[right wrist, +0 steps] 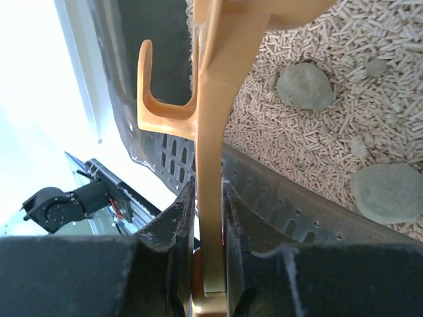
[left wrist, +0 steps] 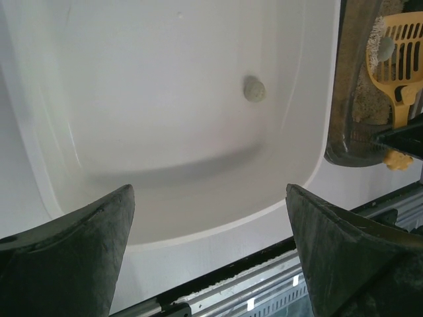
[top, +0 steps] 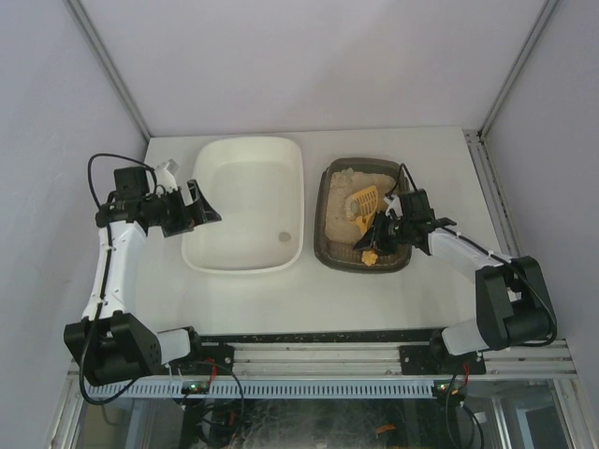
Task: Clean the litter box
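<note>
White walls are seen around a white table (top: 374,290). Two containers are set on it, side by side. One is a big white tub (top: 248,142) on the left. The other is the litter box (top: 322,229), a smaller dark tray on the right, just beside the tub. It is filled with beige litter (right wrist: 297,145) made of little sticks.

One yellow scoop (top: 365,201) with slots is held over the litter box. Its thin handle (right wrist: 213,198) is pinched tight between the two fingers (right wrist: 172,224) of the right gripper (top: 377,232), near the front rim of the box. A hook is seen on the side of the handle.

One round grey lump (left wrist: 254,88) is lying on the bottom of the white tub. Two bigger grey lumps (right wrist: 304,86) are seen in the litter, and maybe a few tiny ones, though these are hard to count.

At the left edge of the tub the left gripper (top: 208,208) is held up with its two fingers (left wrist: 79,244) spread wide apart. Nothing is held between them.
</note>
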`<state>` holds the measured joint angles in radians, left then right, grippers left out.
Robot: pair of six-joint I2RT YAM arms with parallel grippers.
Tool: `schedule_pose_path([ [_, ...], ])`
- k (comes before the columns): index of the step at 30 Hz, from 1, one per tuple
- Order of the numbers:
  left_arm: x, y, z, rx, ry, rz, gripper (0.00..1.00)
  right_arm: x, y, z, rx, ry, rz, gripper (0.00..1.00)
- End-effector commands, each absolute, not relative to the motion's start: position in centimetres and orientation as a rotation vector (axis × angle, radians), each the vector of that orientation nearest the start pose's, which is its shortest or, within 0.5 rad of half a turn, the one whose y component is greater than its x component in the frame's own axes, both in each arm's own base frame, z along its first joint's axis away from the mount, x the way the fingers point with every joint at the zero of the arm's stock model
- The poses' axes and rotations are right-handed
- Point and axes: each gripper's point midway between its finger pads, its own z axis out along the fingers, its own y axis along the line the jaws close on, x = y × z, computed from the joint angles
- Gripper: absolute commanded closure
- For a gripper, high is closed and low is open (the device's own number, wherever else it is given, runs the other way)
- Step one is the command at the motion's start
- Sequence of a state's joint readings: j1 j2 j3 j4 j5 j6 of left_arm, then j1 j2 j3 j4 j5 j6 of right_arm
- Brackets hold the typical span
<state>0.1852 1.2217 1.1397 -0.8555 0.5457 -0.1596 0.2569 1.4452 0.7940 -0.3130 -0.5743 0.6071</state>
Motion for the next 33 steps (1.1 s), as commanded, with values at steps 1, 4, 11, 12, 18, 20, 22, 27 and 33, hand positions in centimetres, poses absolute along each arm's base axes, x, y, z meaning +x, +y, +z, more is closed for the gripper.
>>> schedule_pose_path([
  [1, 28.6, -3.7, 19.0, -0.146, 2.442, -0.585, 0.0, 26.5, 20.1, 9.5, 0.156, 2.554, 1.182, 1.0],
  [4, 26.9, -5.1, 18.8, 0.001, 2.461, -0.677, 0.0, 26.2, 20.5, 10.2, 0.122, 2.502, 1.292, 1.0],
  [11, 24.1, -6.0, 16.3, 0.188, 2.471, -0.71, 0.0, 25.9, 20.2, 12.3, 0.109, 2.24, 1.491, 1.0],
  [12, 24.2, -5.3, 15.6, 0.177, 2.496, -0.636, 0.0, 25.8, 20.1, 12.7, 0.116, 2.189, 1.538, 1.0],
  [18, 24.1, -3.7, 12.9, 0.177, 2.513, -0.407, 0.0, 24.6, 20.3, 13.6, 0.133, 2.025, 1.754, 1.0],
  [20, 23.9, -3.8, 13.4, 0.19, 2.495, -0.403, 0.0, 24.7, 19.7, 13.8, 0.184, 1.965, 1.795, 1.0],
  [22, 24.0, -3.8, 13.8, 0.189, 2.472, -0.392, 0.0, 24.7, 19.9, 14.0, 0.186, 1.939, 1.841, 1.0],
  [27, 24.0, -3.4, 13.7, 0.176, 2.471, -0.366, 0.0, 23.3, 21.8, 13.2, 0.103, 1.975, 1.89, 1.0],
  [33, 24.0, -3.4, 13.6, 0.172, 2.475, -0.364, 0.0, 23.6, 20.7, 13.8, 0.113, 1.948, 1.856, 1.0],
])
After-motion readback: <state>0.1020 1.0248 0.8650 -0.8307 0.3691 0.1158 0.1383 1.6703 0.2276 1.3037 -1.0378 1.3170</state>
